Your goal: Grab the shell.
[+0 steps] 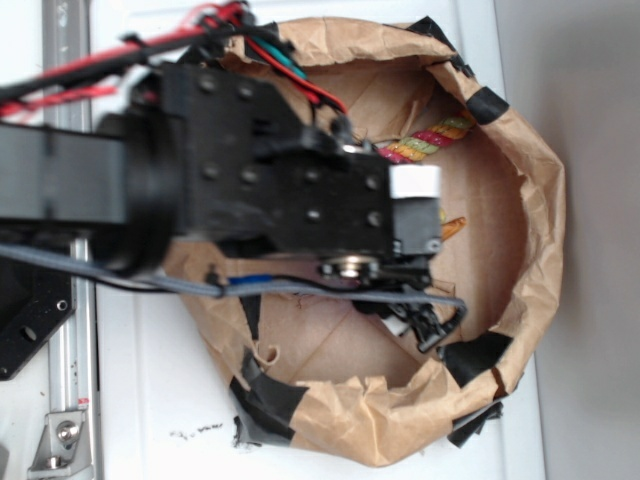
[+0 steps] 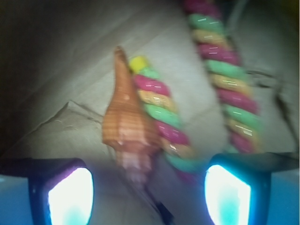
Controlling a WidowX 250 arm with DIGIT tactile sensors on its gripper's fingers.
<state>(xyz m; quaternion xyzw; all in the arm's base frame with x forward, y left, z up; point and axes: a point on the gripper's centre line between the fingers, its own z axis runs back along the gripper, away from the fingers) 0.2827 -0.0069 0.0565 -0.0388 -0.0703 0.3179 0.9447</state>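
1. Setting first: a white tabletop [image 1: 150, 400] with a crumpled brown paper bag [image 1: 540, 230] rolled down into a low bowl and patched with black tape. The arm reaches in from the left of the exterior view and blocks most of the bag's floor.

2. In the wrist view, going left to right: the left fingertip pad [image 2: 70, 197], then the shell [image 2: 127, 126], then the rope [image 2: 161, 117] with its red, yellow and green strands, then the right pad. A second run of the same rope curves further right.

3. The gripper [image 2: 149, 197] is spread wide with nothing in it. The shell lies on the bag floor between the pads, closer to the left one, wide end toward the camera and pointed spire aimed away.

4. What could go wrong: the rope's near end lies touching the shell's right side, and that end also sits inside the jaw gap. Closing here would probably pinch rope and shell together, or the rope could shove the shell sideways.

5. The shell looks glossy and tapered, so a grip too near the spire could squirt it out.

6. From outside, only an orange sliver shows just past the gripper.
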